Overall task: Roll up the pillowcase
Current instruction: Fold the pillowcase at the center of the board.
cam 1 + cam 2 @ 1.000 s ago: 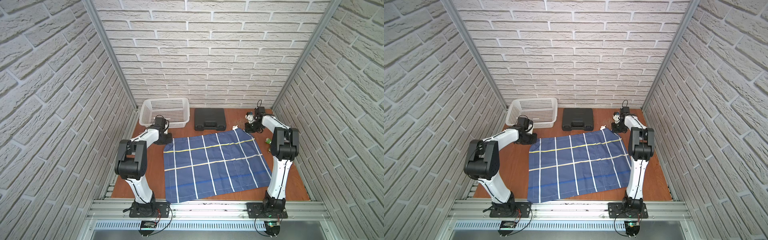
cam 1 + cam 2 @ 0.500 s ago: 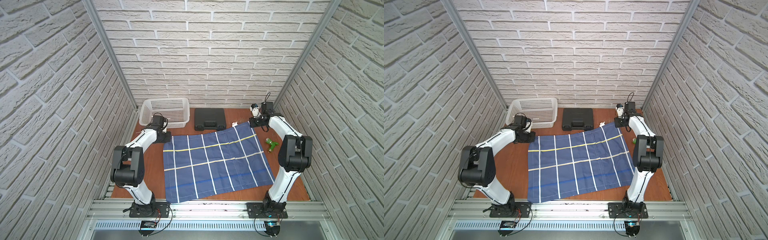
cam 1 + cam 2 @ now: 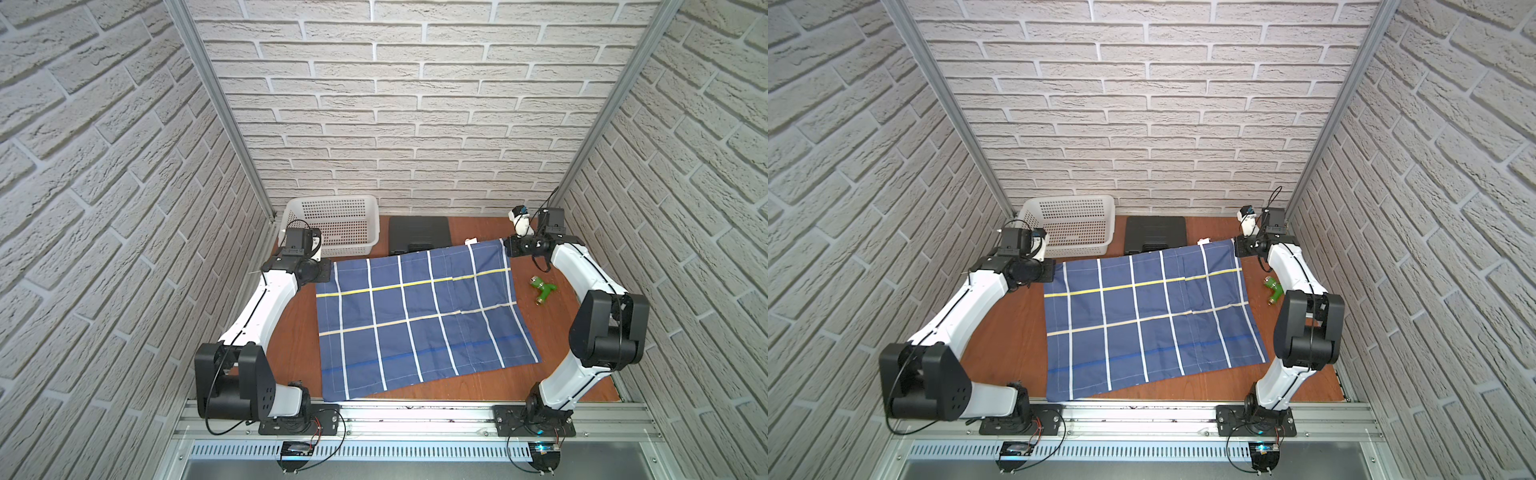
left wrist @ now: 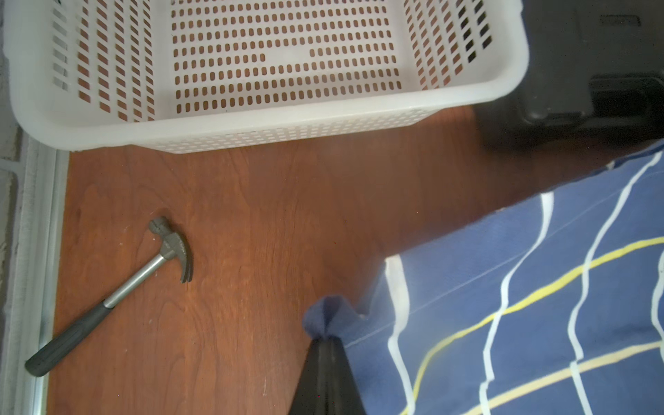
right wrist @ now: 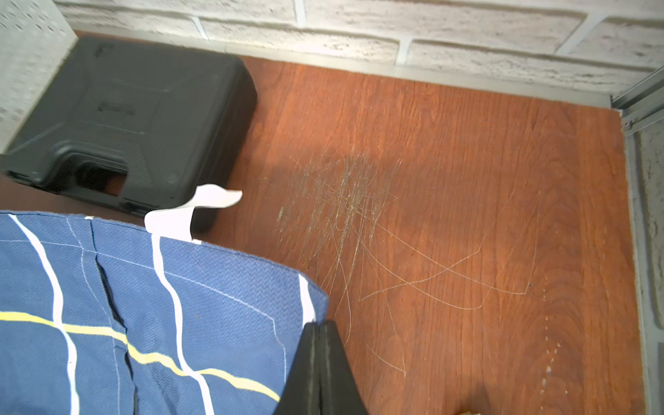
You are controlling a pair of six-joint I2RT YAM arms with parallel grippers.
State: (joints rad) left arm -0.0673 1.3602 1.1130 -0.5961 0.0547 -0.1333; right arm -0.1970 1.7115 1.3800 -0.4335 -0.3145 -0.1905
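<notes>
Since a roll probably needs a taut, straight starting edge, the left end effector (image 4: 325, 337) and right end effector (image 5: 318, 326) each pinch a far corner of the pillowcase (image 3: 419, 316), which lies spread across the bench (image 3: 291, 353).

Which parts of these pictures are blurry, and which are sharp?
Left wrist view: the case and the pillowcase edge are soft, the hammer sharper. Right wrist view: crisp pillowcase weave and table scratches; the right gripper, close to the lens, is a dark blur. Both top views: even light, sharp, walls splayed by a wide lens.
</notes>
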